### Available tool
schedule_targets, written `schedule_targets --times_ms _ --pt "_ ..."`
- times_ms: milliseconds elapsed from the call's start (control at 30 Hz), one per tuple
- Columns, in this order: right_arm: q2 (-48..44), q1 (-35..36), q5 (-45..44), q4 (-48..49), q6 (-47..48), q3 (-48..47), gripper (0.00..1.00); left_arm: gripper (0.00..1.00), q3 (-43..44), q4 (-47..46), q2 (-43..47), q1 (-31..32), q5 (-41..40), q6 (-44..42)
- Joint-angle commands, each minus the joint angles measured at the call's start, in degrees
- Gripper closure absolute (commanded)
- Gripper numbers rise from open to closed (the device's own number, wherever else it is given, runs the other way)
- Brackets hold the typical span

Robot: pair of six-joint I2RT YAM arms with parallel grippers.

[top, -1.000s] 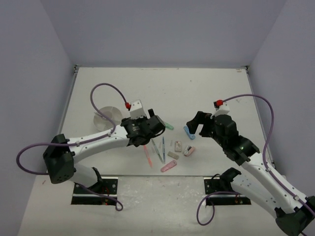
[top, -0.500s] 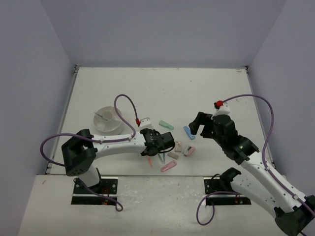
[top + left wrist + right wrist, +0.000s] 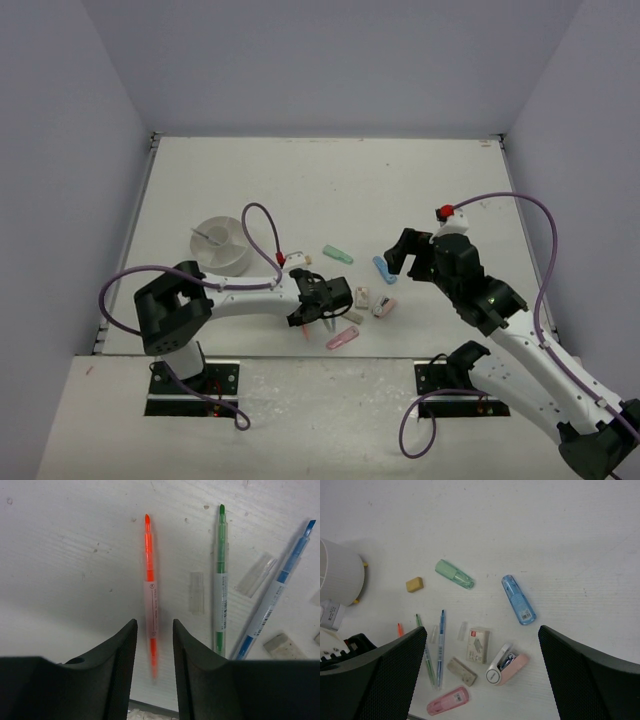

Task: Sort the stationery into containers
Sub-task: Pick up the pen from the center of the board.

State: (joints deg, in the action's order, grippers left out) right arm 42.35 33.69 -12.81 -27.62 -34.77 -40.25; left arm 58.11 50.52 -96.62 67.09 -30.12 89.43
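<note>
The left pincer [image 3: 153,625] is low over the table [image 3: 420,180], close to its near edge. Its fingers stand narrowly apart on either side of the orange pen [image 3: 151,595], and a sliver of white surface shows between each finger and the pen, so it straddles the pen rather than pinching it. The pen lies flat, tip pointing away from the wrist. To its right lie a green pen [image 3: 220,580] and a blue pen [image 3: 280,595], roughly parallel and apart from it, with clear caps [image 3: 196,592] in the gaps between them. A grey eraser [image 3: 282,646] sits near the blue pen's end

The right pincer [image 3: 482,630] hangs spread wide, holding nothing, right of the pile, with the blue marker [image 3: 518,599] near it. The green marker [image 3: 454,574] and the tan eraser [image 3: 414,584] lie on the pile's far side, and the pink marker [image 3: 448,700] lies closest to the near edge. The round white cup [image 3: 222,243] stands to the left, well apart from the pens. A broad stretch of white surface runs from the pile to the far edge
</note>
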Motion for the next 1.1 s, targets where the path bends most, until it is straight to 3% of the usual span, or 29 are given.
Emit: schedule_targets --times_ms 0,300,400,467,733,833,1067 --pt "-0.34 -0.12 -0.07 0.72 0.53 -1.02 0.05 0.66 -0.54 -2.31 -2.4 -0.07 0.99 1.33" --pt "-0.85 -0.12 0.83 1.15 0.82 -0.81 0.07 0.75 -2.36 -3.22 -3.07 -0.11 1.29 2.33" --pt "-0.96 -0.12 1.22 1.16 1.03 -0.8 0.08 0.87 -3.86 -3.77 -2.77 -0.13 1.66 3.04" --pt "-1.13 -0.12 1.55 1.08 1.1 -0.97 0.08 1.0 -4.84 -3.93 -2.27 -0.12 1.82 3.46" --pt "0.13 -0.18 9.96 3.51 3.09 -0.36 0.12 1.0 -5.64 2.04 6.56 -0.09 -4.83 5.55" --pt "3.18 -0.07 11.45 2.84 1.93 -1.0 0.15 1.0 -5.95 0.36 12.68 0.11 -8.62 -0.29" --pt "16.68 5.0 7.14 0.23 -2.73 -5.67 0.23 1.0 -6.91 -9.38 31.97 3.81 -16.01 -26.71"
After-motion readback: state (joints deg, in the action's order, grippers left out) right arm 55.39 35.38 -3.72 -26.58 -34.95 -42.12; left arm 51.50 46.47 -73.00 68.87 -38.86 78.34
